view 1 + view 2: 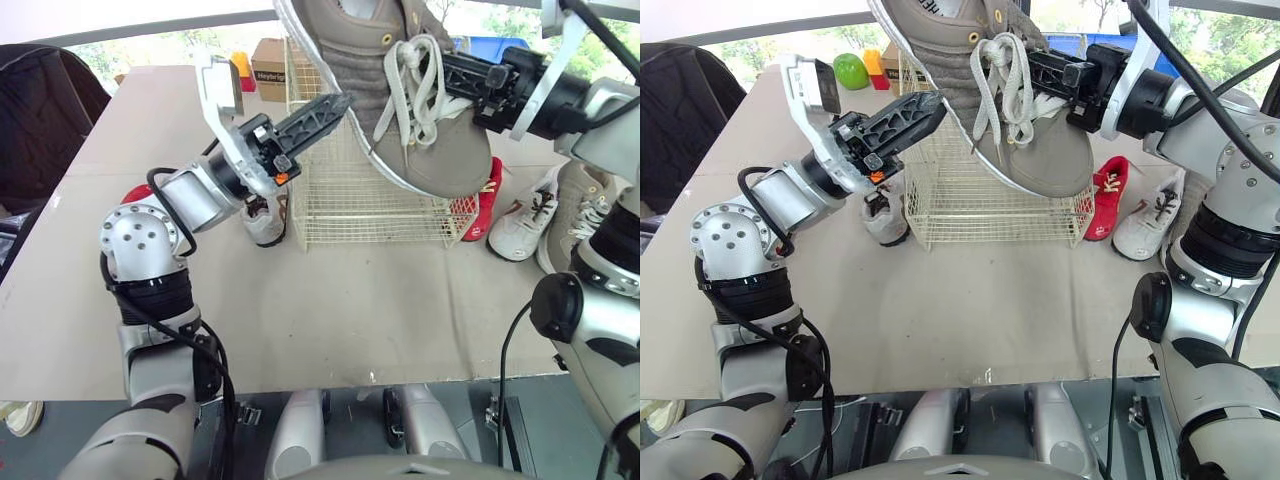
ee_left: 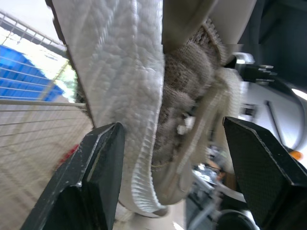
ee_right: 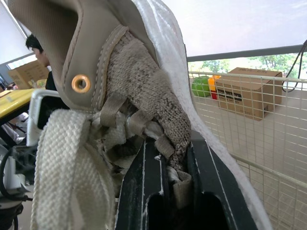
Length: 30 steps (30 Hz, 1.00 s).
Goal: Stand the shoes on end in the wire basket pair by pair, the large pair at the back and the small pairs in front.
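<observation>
Right claw (image 1: 1045, 72), clamped on its lace panel, holds the large shoe (image 1: 420, 110) over the wire basket (image 1: 370, 200) near the worktop's (image 1: 300, 320) far edge; part-open left claw (image 1: 338, 105) (at the sole) should steady a toe-down descent to the back.

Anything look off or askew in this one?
The large grey shoe hangs toe-down above the wire basket, pinched by its tongue in the right gripper, laces dangling loose; the open left gripper brackets it.
</observation>
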Each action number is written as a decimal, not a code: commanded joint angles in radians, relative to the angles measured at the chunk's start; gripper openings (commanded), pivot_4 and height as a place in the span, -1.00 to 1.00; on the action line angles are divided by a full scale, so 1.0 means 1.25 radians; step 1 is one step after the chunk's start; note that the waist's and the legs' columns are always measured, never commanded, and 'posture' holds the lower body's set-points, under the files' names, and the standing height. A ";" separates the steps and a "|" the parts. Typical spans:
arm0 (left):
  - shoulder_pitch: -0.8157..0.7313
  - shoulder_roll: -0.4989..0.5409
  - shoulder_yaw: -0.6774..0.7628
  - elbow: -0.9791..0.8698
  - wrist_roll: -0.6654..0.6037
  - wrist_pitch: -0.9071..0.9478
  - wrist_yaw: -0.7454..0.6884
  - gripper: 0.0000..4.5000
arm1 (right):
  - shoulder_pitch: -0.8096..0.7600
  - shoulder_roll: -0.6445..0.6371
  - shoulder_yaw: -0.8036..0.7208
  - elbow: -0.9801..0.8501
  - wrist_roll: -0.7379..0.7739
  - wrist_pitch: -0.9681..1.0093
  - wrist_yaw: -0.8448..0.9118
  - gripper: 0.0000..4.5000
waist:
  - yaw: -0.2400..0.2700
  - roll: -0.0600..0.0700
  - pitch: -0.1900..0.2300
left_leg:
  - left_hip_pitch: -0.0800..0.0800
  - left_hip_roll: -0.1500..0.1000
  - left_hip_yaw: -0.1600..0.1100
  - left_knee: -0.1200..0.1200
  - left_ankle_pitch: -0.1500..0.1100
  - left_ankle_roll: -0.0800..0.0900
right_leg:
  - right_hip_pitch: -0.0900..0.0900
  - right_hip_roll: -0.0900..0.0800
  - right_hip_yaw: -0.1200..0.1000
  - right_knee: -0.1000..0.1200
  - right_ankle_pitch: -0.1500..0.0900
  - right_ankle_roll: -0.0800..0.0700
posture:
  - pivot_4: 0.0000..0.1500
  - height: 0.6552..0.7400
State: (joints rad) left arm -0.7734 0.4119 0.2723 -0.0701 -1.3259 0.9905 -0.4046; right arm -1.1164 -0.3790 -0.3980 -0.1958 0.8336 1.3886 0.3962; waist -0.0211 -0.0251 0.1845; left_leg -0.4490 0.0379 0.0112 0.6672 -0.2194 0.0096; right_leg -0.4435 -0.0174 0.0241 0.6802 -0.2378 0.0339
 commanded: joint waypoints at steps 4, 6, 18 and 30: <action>-0.030 -0.052 -0.032 -0.009 0.079 -0.054 0.033 0.58 | -0.022 -0.004 -0.016 -0.039 0.063 -0.022 -0.001 -1.00 | 0.006 0.000 0.000 | 0.000 0.000 0.001 0.000 0.000 0.000 | 0.000 0.000 0.001 0.000 0.000 0.000 | 1.00 1.00; -0.031 -0.059 -0.038 -0.009 0.102 -0.064 0.031 0.58 | -0.020 -0.002 -0.016 -0.043 0.071 -0.018 -0.006 -1.00 | 0.006 0.000 0.000 | 0.000 0.000 0.001 0.000 0.000 0.000 | 0.000 0.000 0.000 0.000 0.000 0.000 | 1.00 1.00; -0.040 -0.074 -0.026 -0.011 0.125 -0.070 0.031 0.58 | -0.017 -0.004 -0.027 -0.047 0.138 -0.012 -0.045 -1.00 | 0.006 0.000 0.000 | 0.000 0.000 0.001 0.000 0.000 0.000 | 0.000 0.000 0.001 0.000 0.000 0.000 | 1.00 1.00; -0.086 -0.076 -0.029 0.018 0.152 -0.090 -0.022 -0.47 | 0.031 0.021 -0.015 -0.062 0.125 -0.075 -0.113 -1.00 | 0.006 0.000 0.000 | 0.000 0.000 0.000 0.000 0.000 0.000 | 0.000 0.000 0.000 0.000 0.000 0.000 | 1.00 1.00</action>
State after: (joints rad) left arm -0.8269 0.3121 0.2316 -0.0401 -1.1364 0.9109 -0.3954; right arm -1.0691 -0.3513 -0.4282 -0.2165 0.9741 1.3459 0.2527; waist -0.0138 -0.0251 0.1845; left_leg -0.4493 0.0382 0.0118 0.6672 -0.2194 0.0097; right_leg -0.4438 -0.0169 0.0246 0.6800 -0.2378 0.0339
